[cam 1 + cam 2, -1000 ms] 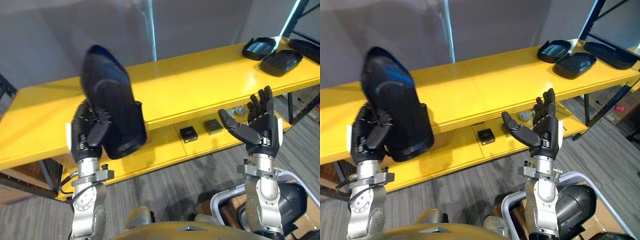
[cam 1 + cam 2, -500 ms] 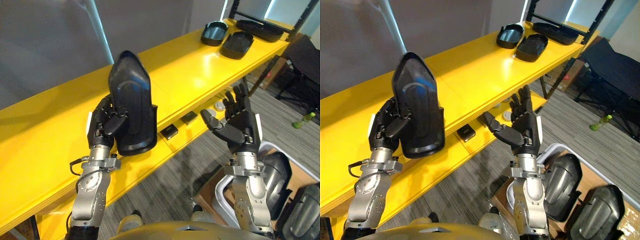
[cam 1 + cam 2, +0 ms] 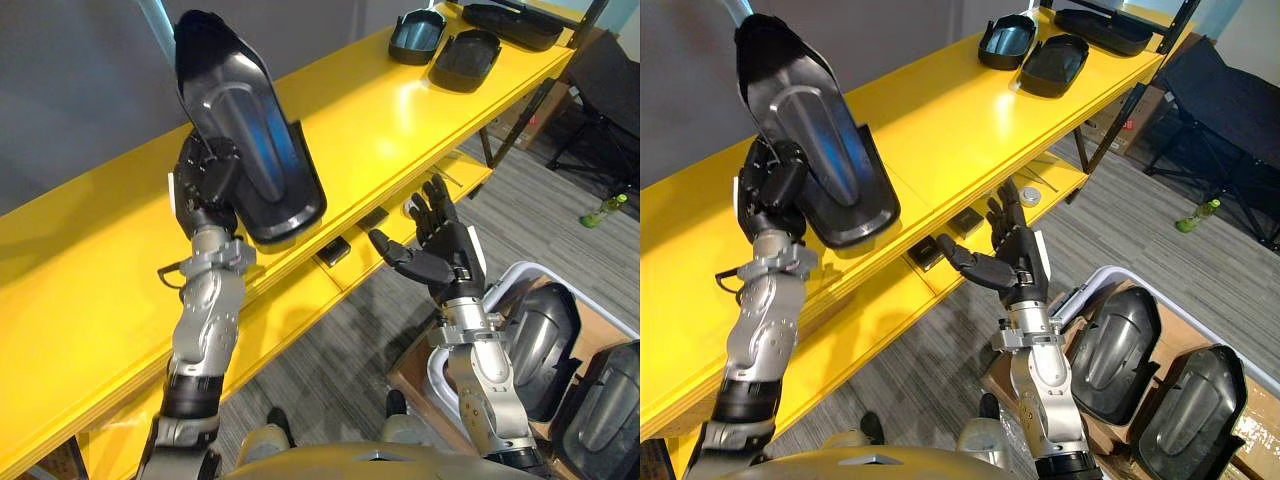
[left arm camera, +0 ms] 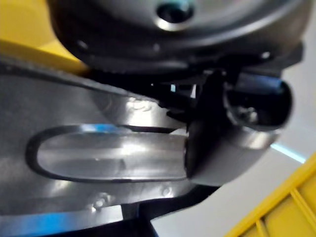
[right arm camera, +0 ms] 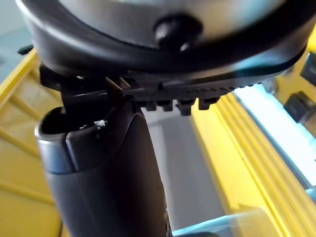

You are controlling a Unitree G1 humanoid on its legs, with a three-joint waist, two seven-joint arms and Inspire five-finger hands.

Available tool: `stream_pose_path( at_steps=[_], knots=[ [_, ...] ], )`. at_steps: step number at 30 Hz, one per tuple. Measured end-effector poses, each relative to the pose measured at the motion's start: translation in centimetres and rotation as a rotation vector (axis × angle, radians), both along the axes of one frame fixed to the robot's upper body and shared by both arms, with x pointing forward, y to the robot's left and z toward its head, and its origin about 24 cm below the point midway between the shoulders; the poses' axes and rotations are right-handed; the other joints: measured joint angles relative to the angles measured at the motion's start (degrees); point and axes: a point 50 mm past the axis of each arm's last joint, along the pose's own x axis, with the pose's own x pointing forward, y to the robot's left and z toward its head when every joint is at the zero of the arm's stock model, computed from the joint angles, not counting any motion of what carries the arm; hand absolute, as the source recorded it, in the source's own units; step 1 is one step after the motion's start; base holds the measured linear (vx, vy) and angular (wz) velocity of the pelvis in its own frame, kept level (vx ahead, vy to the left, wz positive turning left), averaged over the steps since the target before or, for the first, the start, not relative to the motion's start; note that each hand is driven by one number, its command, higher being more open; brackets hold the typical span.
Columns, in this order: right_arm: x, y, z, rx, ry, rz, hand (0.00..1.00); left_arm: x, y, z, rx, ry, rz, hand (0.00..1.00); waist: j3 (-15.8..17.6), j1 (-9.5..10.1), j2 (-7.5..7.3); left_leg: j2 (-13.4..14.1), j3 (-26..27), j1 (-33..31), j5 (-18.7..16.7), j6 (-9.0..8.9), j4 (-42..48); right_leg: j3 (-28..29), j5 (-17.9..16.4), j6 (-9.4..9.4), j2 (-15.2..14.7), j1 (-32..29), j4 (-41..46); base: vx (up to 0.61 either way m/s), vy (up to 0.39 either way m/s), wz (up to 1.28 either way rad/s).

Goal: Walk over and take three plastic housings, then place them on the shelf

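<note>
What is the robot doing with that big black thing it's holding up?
The robot's left hand grips a black plastic housing and holds it up over the yellow shelf, not yet set down. Its right hand is open and empty, out in front of the shelf. Other housings lie at the shelf's far end, and spare housings lie down near the floor on its right.

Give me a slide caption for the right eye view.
Left robot hand holds a black housing above the yellow shelf; right robot hand open.
</note>
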Motion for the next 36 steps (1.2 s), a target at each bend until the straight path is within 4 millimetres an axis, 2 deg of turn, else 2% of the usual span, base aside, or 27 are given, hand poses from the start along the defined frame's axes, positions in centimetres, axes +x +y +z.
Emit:
stream_pose_path(
  at_steps=[5, 8, 10, 14, 18, 19, 24, 28, 36],
  knots=[
    [0.3, 0.3, 0.2, -0.006, -0.003, 0.027, 1.0, 2.0, 3.1, 0.3, -0.003, 0.077, 0.166, 0.0, 2.1, -1.01, -0.25, 0.0, 1.31, -0.09, -0.22, 0.13, 0.16, 1.58, 0.07, 0.06, 0.02, -1.29, 0.55, -0.03, 0.004, -0.13],
    [0.4, 0.3, 0.2, -0.014, 0.004, 0.035, 1.0, 3.0, 4.4, -0.1, -0.016, 0.14, 0.208, 0.0, 3.26, -1.36, -0.1, 0.1, 1.68, -0.71, -0.69, 0.23, 1.22, 2.35, 0.18, 0.23, 0.0, -1.88, 0.65, -0.02, 0.01, -0.1],
    [0.6, 0.3, 0.3, -0.023, 0.0, 0.044, 1.0, 3.2, 4.9, -0.4, -0.038, 0.163, 0.218, 0.0, 4.08, -2.14, -0.03, 0.14, 1.59, -1.13, -1.01, 0.33, 2.0, 2.55, 0.21, 0.26, -0.03, -2.03, 0.7, -0.01, 0.006, -0.02],
    [0.7, 0.1, 0.5, -0.03, -0.005, 0.054, 1.0, 3.8, 4.9, -1.4, -0.055, 0.228, 0.21, 0.0, 5.69, -2.36, 0.08, 0.17, 1.6, -1.14, -1.08, 0.35, 2.19, 2.77, 0.22, 0.28, -0.03, -2.08, 0.82, -0.01, 0.003, -0.02],
    [0.8, 0.1, 0.6, 0.004, -0.001, 0.071, 1.0, 4.6, 5.4, -0.6, -0.002, 0.246, 0.214, 0.0, 7.7, -2.44, 0.65, 0.52, 2.11, -1.32, -2.26, 0.46, 4.12, 3.57, 0.2, 0.29, -0.01, -2.31, 1.53, -0.04, 0.017, -0.11],
    [0.8, 0.1, 0.5, 0.005, 0.001, 0.072, 1.0, 4.6, 5.7, -0.7, 0.01, 0.256, 0.223, 1.0, 7.75, -2.48, 0.71, 0.59, 2.54, -1.7, -2.55, 0.52, 4.69, 4.2, 0.24, 0.35, 0.0, -2.86, 1.67, -0.04, 0.025, -0.15],
    [0.8, -0.1, 0.5, 0.024, 0.011, 0.071, 1.0, 5.3, 6.3, -0.3, 0.051, 0.264, 0.211, 1.0, 7.96, -2.47, 0.77, 0.97, 2.47, -3.1, -3.14, 0.69, 6.61, 4.44, 0.42, 0.63, 0.02, -3.72, 2.04, -0.04, 0.013, -0.03],
    [1.0, -0.1, 0.9, 0.004, -0.006, 0.091, 1.0, 5.8, 6.9, 0.3, 0.068, 0.27, 0.22, 1.0, 9.48, -2.45, 0.71, 1.17, 2.51, -3.44, -3.83, 0.56, 7.99, 5.14, 0.45, 0.71, 0.04, -4.01, 2.51, -0.07, 0.021, -0.06],
    [0.9, 0.2, 1.2, 0.005, -0.017, 0.107, 1.0, 6.3, 7.0, 0.5, 0.057, 0.301, 0.266, 1.0, 9.97, -2.61, 1.11, 1.17, 2.52, -3.38, -3.83, 0.53, 7.99, 5.27, 0.55, 0.87, 0.04, -4.09, 2.51, -0.01, 0.002, -0.01]
  ],
)
